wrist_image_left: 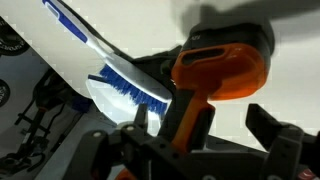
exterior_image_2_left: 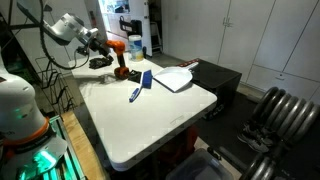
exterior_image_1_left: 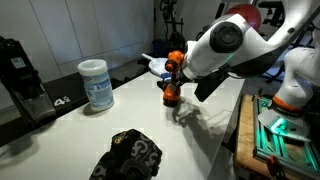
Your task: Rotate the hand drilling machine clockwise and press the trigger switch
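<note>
The hand drill, orange and black, stands on the white table (exterior_image_2_left: 150, 120) in both exterior views (exterior_image_1_left: 170, 92) (exterior_image_2_left: 120, 68). In the wrist view its orange body (wrist_image_left: 222, 62) fills the upper right, with its dark handle running down between my fingers. My gripper (wrist_image_left: 200, 122) is near the handle. The left finger is nearer to it and the right finger stands apart with a visible gap, so the gripper is open. The arm reaches the drill from above and the side (exterior_image_1_left: 175, 75) (exterior_image_2_left: 105, 52). The trigger is not clearly visible.
A blue-bristled brush (exterior_image_2_left: 137, 92) and a white dustpan (exterior_image_2_left: 172, 78) lie next to the drill and also show in the wrist view (wrist_image_left: 125, 88). A wipes canister (exterior_image_1_left: 96, 84), a black device (exterior_image_1_left: 20, 75) and a dark object (exterior_image_1_left: 128, 155) stand on the table.
</note>
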